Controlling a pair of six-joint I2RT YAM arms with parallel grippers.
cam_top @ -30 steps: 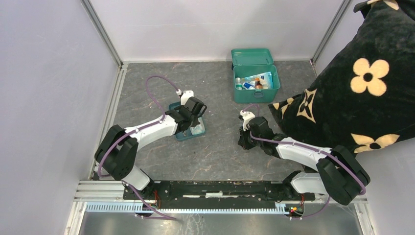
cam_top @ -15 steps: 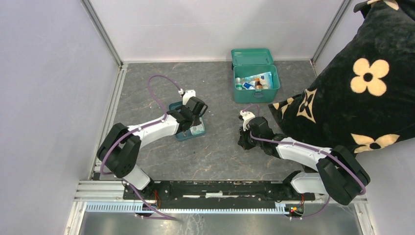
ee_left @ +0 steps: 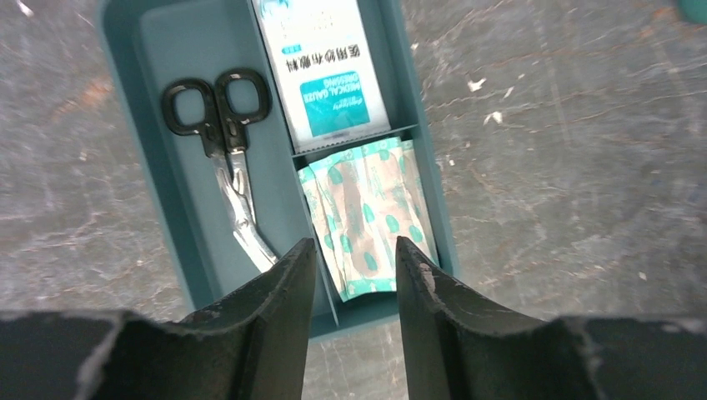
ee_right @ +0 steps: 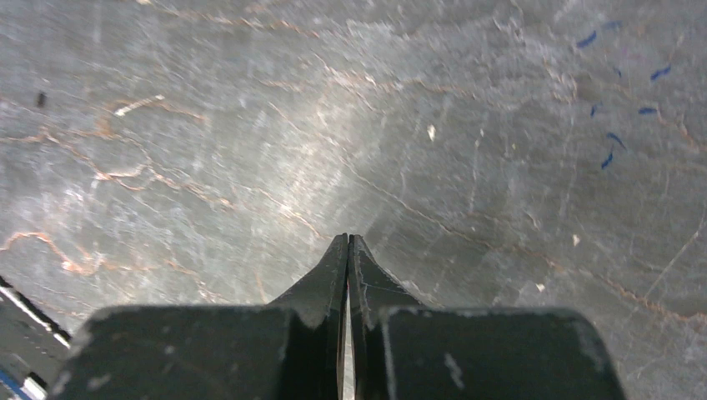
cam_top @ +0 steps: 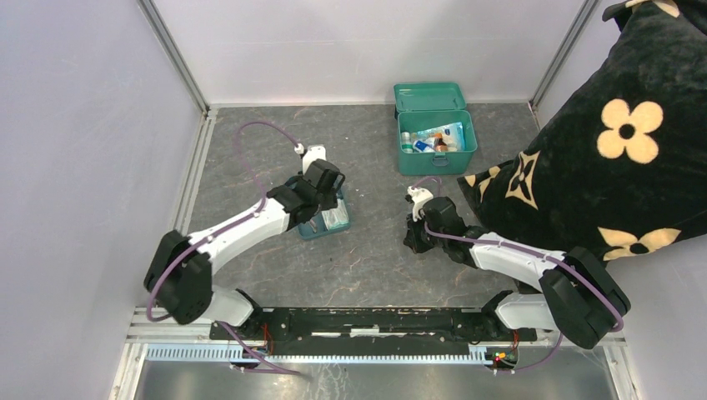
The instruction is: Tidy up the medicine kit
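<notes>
Table: grey, marbled top, and everything sits on it.
Cushion: big and black with cream flowers, spilling in from the right, its near corner just beside the kit.
Medicine kit: teal-green box at the far side, right of centre. Lid open, and the inside is packed with packets and small bottles too small to tell apart.
Tray: shallow teal divided tray, left of centre and well apart from the kit, right under the left arm's wrist.
Left gripper: hanging over the tray's near end, roughly above the wall between the long compartment and the near one. Fingers parted by a moderate gap, nothing between them.
Right gripper: low over bare table in front of the kit, and the fingers are pressed tip to tip with nothing in them.
Gauze packet: white with a teal label, lying in the tray's far compartment.
Scissors: black handles and an angled blade, lying alone along the long compartment, handles toward the far end.
Plasters: fanned wrapped strips filling the near compartment, just beyond the left fingertips.
</notes>
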